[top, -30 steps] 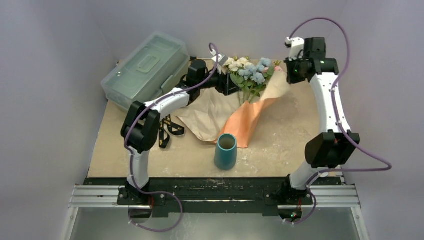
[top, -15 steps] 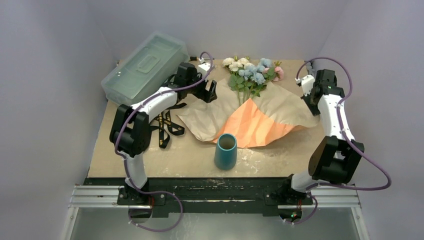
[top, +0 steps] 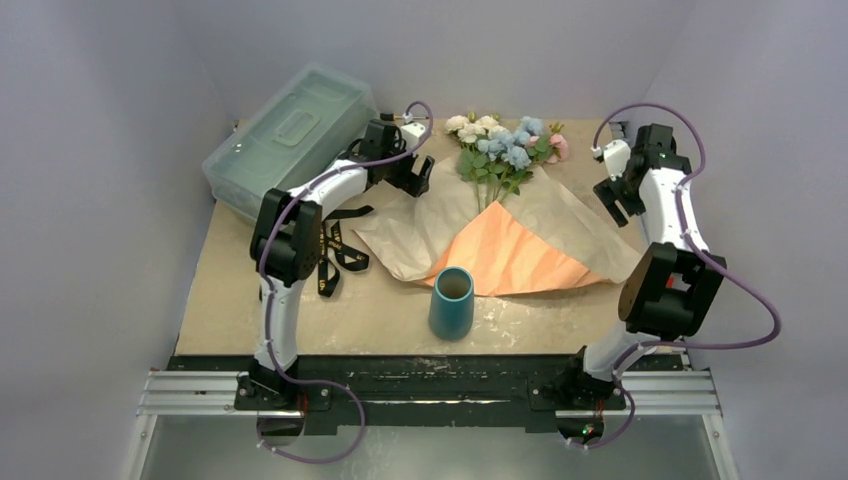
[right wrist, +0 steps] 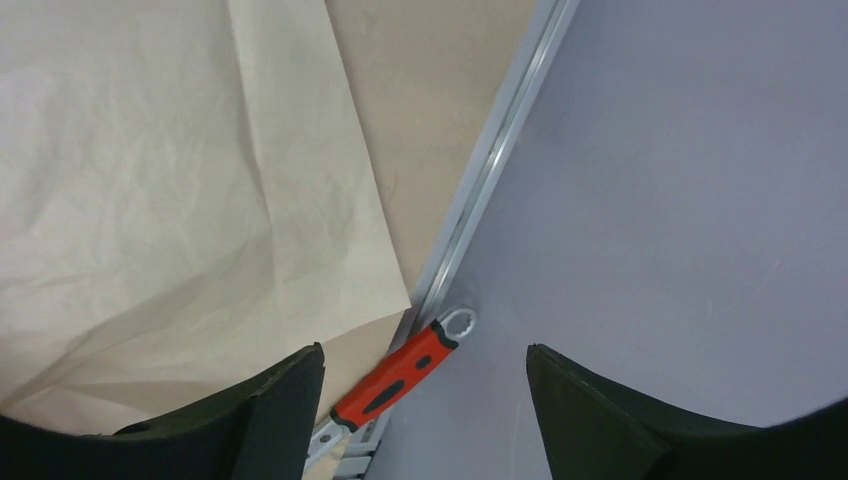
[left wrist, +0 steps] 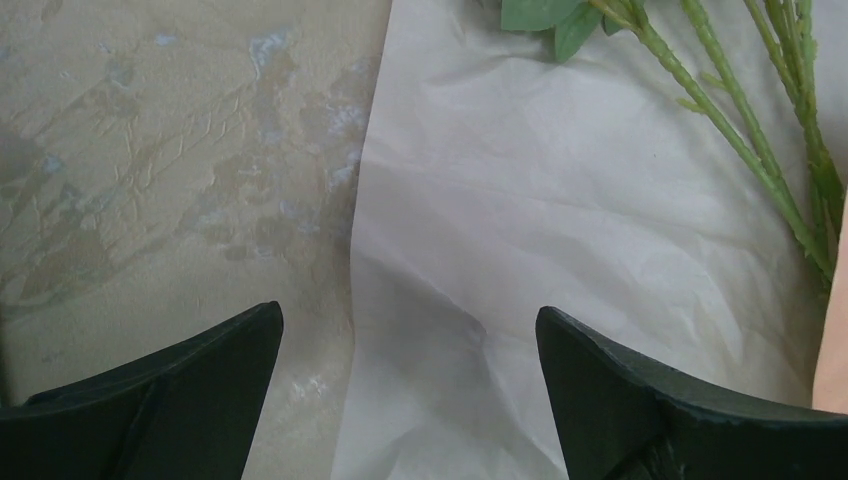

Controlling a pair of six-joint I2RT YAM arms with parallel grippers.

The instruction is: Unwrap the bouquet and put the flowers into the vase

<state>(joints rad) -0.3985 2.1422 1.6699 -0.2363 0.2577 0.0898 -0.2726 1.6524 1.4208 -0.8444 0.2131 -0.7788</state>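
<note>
Kraft paper lies spread flat beneath the flowers, beyond the vase.

Flowers on wrapping paper, vase before it, toolbox far left.

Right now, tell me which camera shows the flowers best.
Top external: the flowers show whole, lying partly on the opened paper. Left wrist catches only green stems and a few leaves. Right wrist shows none, but does show paper.
</note>
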